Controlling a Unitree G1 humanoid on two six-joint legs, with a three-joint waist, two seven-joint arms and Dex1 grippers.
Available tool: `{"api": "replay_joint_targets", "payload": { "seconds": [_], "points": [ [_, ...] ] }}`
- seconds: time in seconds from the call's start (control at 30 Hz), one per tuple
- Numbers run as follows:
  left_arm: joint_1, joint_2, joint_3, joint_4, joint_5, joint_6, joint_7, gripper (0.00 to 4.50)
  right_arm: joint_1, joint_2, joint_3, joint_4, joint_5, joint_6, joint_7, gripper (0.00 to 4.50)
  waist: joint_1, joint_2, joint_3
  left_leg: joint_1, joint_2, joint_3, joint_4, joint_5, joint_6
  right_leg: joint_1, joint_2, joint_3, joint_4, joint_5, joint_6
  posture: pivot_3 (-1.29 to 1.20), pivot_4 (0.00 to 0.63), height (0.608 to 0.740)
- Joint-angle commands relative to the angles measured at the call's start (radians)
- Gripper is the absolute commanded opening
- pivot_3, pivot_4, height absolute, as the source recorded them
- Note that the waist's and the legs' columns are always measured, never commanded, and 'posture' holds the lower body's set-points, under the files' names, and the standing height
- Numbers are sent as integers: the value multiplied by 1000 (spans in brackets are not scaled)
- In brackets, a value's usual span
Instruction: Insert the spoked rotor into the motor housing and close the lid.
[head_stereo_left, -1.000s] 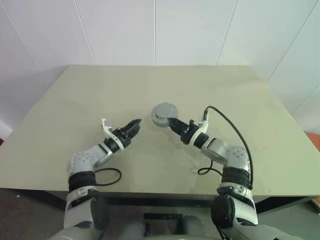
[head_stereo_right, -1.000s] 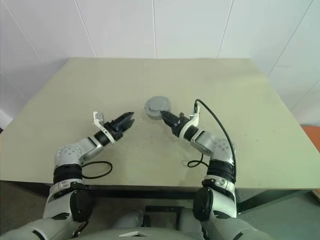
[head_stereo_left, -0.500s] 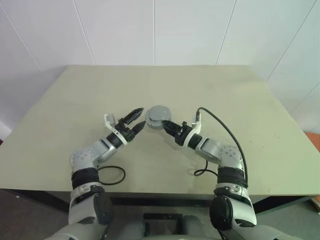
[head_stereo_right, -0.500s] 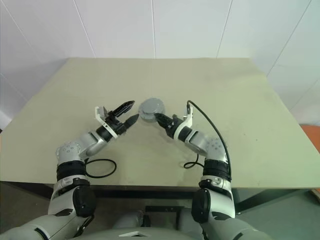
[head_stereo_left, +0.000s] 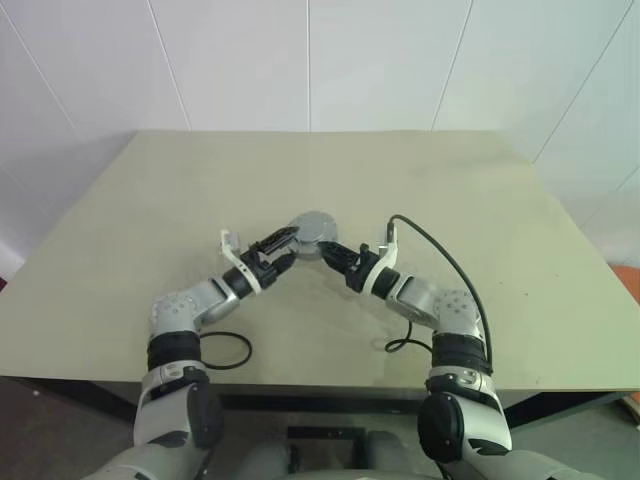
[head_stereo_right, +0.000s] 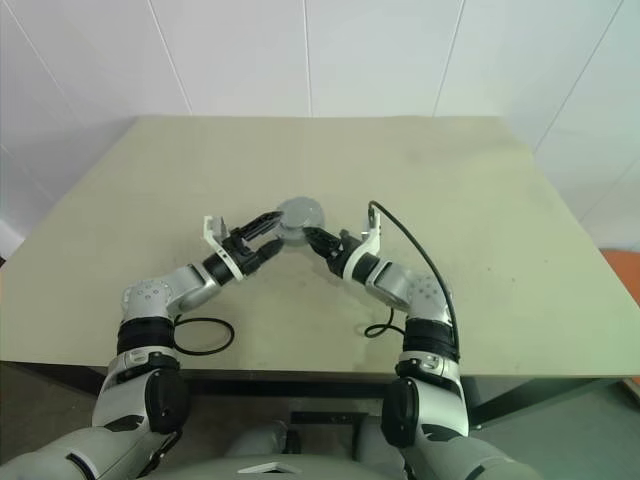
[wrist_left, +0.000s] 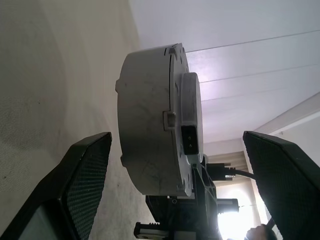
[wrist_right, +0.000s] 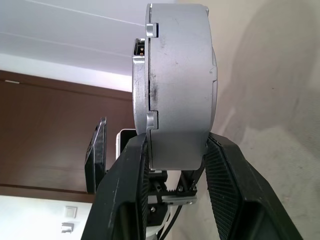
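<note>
A pale olive-green tabletop (head_stereo_left: 140, 230) seen from above the robot's two arms, with white panelled walls behind it.

Nearest the viewer, a loop of black cable (head_stereo_left: 222, 352) lies on the table beside the left forearm, and a second black cable (head_stereo_left: 440, 255) arcs up over the right forearm.

Farther in, both arms reach toward the middle of the table and angle inward, so that their black fingers meet at one object. The right gripper (head_stereo_left: 331, 251) is clamped on that object: in the right wrist view, its two textured fingers (wrist_right: 231, 185) press against opposite flat faces of a round grey drum, gripping it at its edge. The left gripper (head_stereo_left: 281, 248) comes in from the other side with its fingers spread wide apart. In the left wrist view, one finger (wrist_left: 82, 175) stands on each side of the drum, with clear gaps between the pads and the metal, so it is touching nothing.

The object is the motor housing (head_stereo_left: 315, 232), a round, grey metal casing near the table's centre, just beyond the fingertips. Up close it is a thick, scuffed cylinder with a narrower raised disc (wrist_left: 192, 120) on one face, small tabs on the rim and a dark rectangular socket. Whether it rests on the tabletop or is held just clear of it cannot be told.
</note>
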Motion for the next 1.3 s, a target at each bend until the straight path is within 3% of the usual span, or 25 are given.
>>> {"api": "replay_joint_targets", "payload": {
  "seconds": [0.03, 0.07, 0.17, 0.37, 0.43, 0.83, 1.1, 1.3],
  "points": [
    [-23, 9, -16, -6, 1, -8, -35, 4479, -29, 3, 4, -37, 48, -6, 36, 1335, 0, 0, 0, 0, 0, 0, 0, 0, 0, 0, 0, 0, 0, 0, 0, 0, 0, 740],
    [-25, 8, -17, -1, 2, -10, -40, 4479, -27, 2, 4, -39, 48, -5, 36, 1335, 0, 0, 0, 0, 0, 0, 0, 0, 0, 0, 0, 0, 0, 0, 0, 0, 0, 740],
    [-36, 4, -14, 25, 3, -32, -52, 3869, -23, 0, 3, -44, 50, -2, 36, 1335, 0, 0, 0, 0, 0, 0, 0, 0, 0, 0, 0, 0, 0, 0, 0, 0, 0, 740],
    [-49, 10, -24, 92, 26, -66, -97, 1914, -19, 1, 9, -49, 56, 12, 37, 1335, -1, 0, 0, 0, 0, 0, 0, 1, 0, 0, 0, 0, 1, 0, 0, 0, 0, 740],
    [-45, 10, -29, 93, 33, -71, -113, 1772, -14, 2, 18, -58, 60, 20, 40, 1335, -1, 0, 0, 0, 0, 0, 0, 1, 0, 0, 0, 0, 1, 0, 0, 0, 0, 740],
    [-35, 2, -48, 64, 60, -83, -145, 1772, -3, 18, 61, -68, 42, 15, 55, 1335, 0, 0, 0, 0, 0, 0, 3, 1, 0, -1, 0, 0, 6, 0, 0, 0, 0, 740],
    [-34, 0, -57, 53, 68, -90, -150, 4341, 0, 6, 70, -64, 44, 2, 59, 1335, -1, 0, 0, 0, 0, 0, 8, 1, 0, 0, 0, 0, 9, 0, 0, 0, 0, 740],
    [-53, -8, -74, 79, 110, -138, -126, 4479, -1, 4, 75, -60, 47, -4, 57, 1335, 2, 0, 0, 0, 0, 0, 8, 1, 0, 0, 0, 0, 9, 0, 0, 0, 0, 740]
  ]
}}
